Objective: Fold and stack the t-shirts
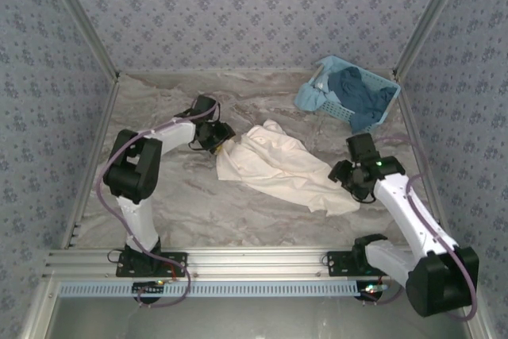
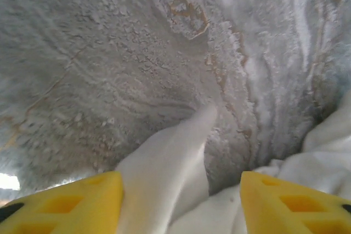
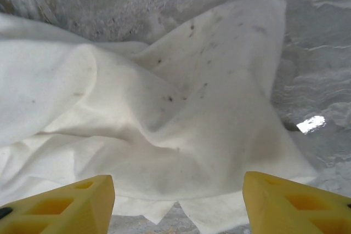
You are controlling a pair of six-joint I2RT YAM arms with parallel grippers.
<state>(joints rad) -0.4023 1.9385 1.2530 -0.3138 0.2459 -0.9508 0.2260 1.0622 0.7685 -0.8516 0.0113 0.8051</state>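
Poking between left gripper (image 2: 181,204) fingers, t-shirt (image 2: 164,160) fold; remainder cropped.

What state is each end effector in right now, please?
Left end effector: open, a fold of the t-shirt between its jaws.
Right end effector: open over the t-shirt, holding nothing.

Light blue plastic lattice basket (image 1: 387,105): table's 1 o'clock corner, tilted, close to right wall.
Table cover (image 1: 198,196): grey-white, marbled, wrinkled.
Brown ring stain (image 2: 188,17): on cover, 12 o'clock in left wrist view.
Bright glare patch (image 3: 311,124): on cover, 4 o'clock in right wrist view.
Walls (image 1: 254,5): pale paper, small blue floral print, at 9, 12 and 3 o'clock.
Metal corner posts (image 1: 79,17): at 11 and 1 o'clock.
Aluminium rail (image 1: 254,260): along 6 o'clock edge; slotted pale strip (image 1: 238,287) just below.
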